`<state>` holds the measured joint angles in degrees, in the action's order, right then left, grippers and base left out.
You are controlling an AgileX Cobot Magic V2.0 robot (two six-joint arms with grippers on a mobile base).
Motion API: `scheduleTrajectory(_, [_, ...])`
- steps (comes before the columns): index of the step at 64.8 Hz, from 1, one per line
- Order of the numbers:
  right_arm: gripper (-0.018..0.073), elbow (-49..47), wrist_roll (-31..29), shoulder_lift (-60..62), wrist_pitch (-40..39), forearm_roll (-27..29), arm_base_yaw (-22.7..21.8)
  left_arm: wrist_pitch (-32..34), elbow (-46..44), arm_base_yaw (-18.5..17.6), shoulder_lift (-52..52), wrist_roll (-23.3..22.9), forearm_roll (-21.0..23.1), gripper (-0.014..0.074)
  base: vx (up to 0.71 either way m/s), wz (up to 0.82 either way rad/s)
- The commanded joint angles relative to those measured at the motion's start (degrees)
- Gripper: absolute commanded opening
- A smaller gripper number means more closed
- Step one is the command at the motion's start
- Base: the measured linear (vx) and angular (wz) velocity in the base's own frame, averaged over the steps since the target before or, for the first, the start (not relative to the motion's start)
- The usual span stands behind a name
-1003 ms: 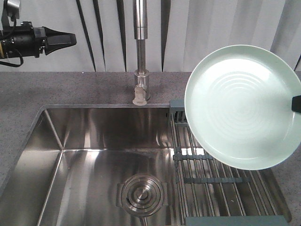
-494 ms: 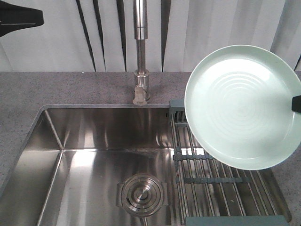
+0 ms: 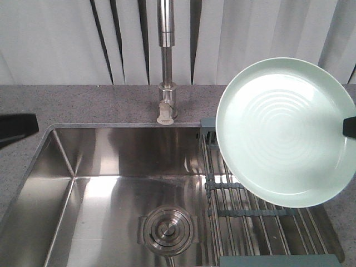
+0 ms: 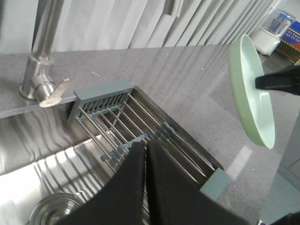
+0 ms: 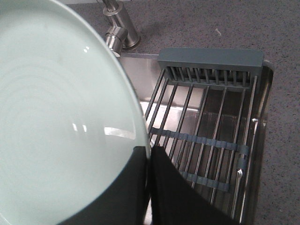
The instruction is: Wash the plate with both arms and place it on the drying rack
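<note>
Rim grasp: right end effector (image 5: pixel 149 153) clamps round pale mint-green plate (image 3: pixel 281 130), tilted on edge, steel-rod drying rack (image 5: pixel 211 58) below it.
Looks rigid, glossy, probably slick and chippable; bite deeper on rim. The left end effector (image 4: pixel 145 149) is clenched, empty.

The sink (image 3: pixel 105 161) is sitting in the table (image 3: pixel 83 103), with the faucet (image 3: pixel 166 83) standing at its 12 o'clock and the drain (image 3: pixel 168 229) lying toward 6. The rack (image 3: pixel 239 219) is spanning its 3 o'clock side. The plate (image 3: pixel 286 132) is hanging tilted over the rack, with the right gripper (image 3: pixel 350 127) pinching its 3 o'clock rim. The left gripper (image 3: pixel 22 125) is hovering at the sink's 9 o'clock.
</note>
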<state>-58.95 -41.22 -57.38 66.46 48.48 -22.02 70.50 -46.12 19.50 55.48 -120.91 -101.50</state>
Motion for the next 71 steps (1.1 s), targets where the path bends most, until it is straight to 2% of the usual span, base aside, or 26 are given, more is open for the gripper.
scheduleTrajectory(1, [-0.0006,-1.4,-0.3,0.6,-0.6,3.5,-0.4,-1.9,3.3,0.1,-5.7,-0.3,-2.0,-0.0008,0.0,0.0])
scheduleTrajectory(24, [-0.0006,-1.4,-0.3,0.6,1.3,3.4,-0.4,-5.6,17.6,0.1,-15.1,-0.3,-1.8,-0.0008,0.0,0.0])
scheduleTrajectory(39, [-0.0006,-1.4,-0.3,0.6,2.0,3.5,-0.4,-1.7,18.6,0.1,-15.3,-0.3,-1.6,-0.0007,0.0,0.0])
scheduleTrajectory(47, [-0.0006,-1.5,-0.6,-0.1,2.0,5.4,0.7,0.3,18.6,0.1,-15.3,-0.3,-1.7,-0.0007,0.0,0.0])
scheduleTrajectory(55, [-0.0006,-2.1,-1.4,-2.7,2.0,6.4,6.2,0.4,18.6,0.1,-15.3,-0.3,-1.8,-0.0006,0.0,0.0])
scheduleTrajectory(61, [-0.0006,-3.1,-1.2,-5.4,1.3,5.8,12.5,0.4,18.6,0.1,-15.3,-0.3,-1.8,-0.0006,0.0,0.0])
scheduleTrajectory(71, [-0.0005,-5.6,3.4,-10.0,-3.2,0.6,23.2,1.1,18.6,0.1,-15.3,-0.3,-1.8,-0.0006,0.0,0.0])
